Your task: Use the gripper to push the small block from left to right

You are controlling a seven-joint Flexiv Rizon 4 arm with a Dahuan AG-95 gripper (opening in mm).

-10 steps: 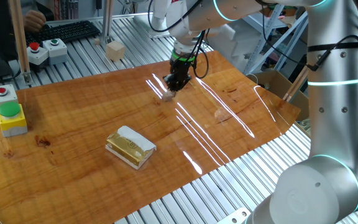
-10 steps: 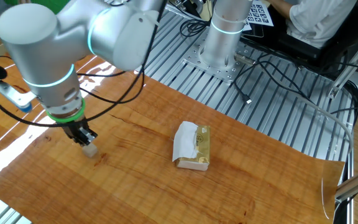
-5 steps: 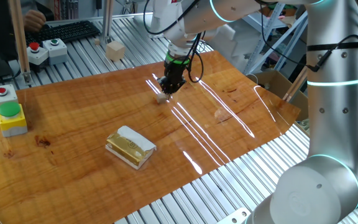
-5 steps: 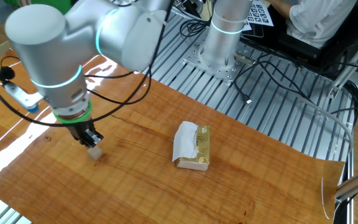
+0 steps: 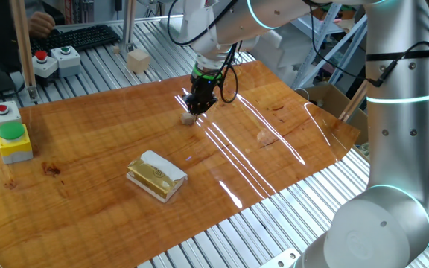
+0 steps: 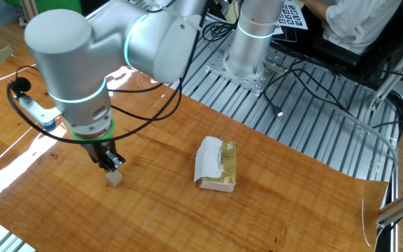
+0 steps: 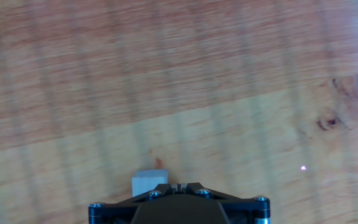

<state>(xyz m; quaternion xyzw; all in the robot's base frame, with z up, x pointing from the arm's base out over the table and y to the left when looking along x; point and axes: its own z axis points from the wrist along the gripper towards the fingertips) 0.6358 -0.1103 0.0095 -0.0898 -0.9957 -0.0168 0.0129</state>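
The small block (image 5: 188, 117) is a tiny pale cube on the brown wooden board. It also shows in the other fixed view (image 6: 114, 178) and in the hand view (image 7: 149, 183), partly hidden behind the fingers. My gripper (image 5: 196, 106) is shut and empty, its black fingers pressed together with the tip against the block's side. In the other fixed view the gripper (image 6: 112, 164) stands just above and behind the block. In the hand view the gripper (image 7: 177, 186) sits at the bottom edge, with the block just left of the tip.
A yellow packet with white wrapping (image 5: 156, 176) lies on the board, also in the other fixed view (image 6: 217, 165). A larger pale cube (image 5: 138, 59) and button boxes (image 5: 13, 141) stand off the board. The board's edge (image 5: 296, 186) drops to the slatted table.
My gripper has moved steadily across the board with the small block sliding ahead of its tip, leftward in one fixed view and rightward in the other. The packet has not moved.
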